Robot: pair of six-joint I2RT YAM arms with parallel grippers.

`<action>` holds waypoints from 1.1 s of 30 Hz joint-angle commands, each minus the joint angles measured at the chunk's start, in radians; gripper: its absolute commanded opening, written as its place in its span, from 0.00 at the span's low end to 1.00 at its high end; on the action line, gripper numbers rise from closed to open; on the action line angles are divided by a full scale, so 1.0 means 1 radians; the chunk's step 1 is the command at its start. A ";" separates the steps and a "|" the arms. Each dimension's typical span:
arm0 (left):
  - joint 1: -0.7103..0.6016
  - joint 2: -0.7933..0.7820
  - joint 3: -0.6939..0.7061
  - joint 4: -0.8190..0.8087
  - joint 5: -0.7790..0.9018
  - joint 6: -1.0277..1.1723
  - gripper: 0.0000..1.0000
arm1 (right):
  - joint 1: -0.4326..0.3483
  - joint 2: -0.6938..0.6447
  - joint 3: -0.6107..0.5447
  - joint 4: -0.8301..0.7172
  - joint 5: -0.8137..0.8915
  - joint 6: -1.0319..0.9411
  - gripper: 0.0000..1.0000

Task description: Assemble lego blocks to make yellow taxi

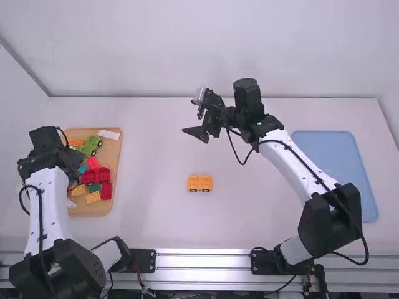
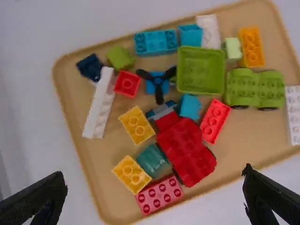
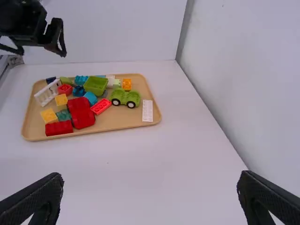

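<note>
White worktop [image 1: 156, 149] surrounds the tray [image 1: 112, 152]; left fingers [image 2: 41, 198] and right fingers [image 3: 41, 196] are parted wide, empty. From the tray, a yellow block [image 2: 132, 175] should be gripped squarely, lifted straight.

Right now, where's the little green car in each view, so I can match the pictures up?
High view: left side, toward the far end of the wooden tray, by the flat white block; the green car.
Left wrist view: between the green bin and that white block; car.
Right wrist view: on the tray, again between bin and white block; car.
Shared landmark: the flat white block beside the car.
</note>
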 commanded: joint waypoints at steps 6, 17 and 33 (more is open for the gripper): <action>0.045 -0.013 0.012 -0.035 -0.031 -0.071 0.99 | -0.001 -0.007 -0.003 0.003 0.023 -0.019 0.99; 0.229 0.191 0.132 -0.199 0.439 0.205 0.96 | -0.015 -0.007 -0.003 -0.005 0.021 -0.019 0.99; 0.209 0.337 -0.044 -0.121 0.383 0.002 0.81 | -0.019 -0.007 -0.003 -0.026 0.021 -0.053 1.00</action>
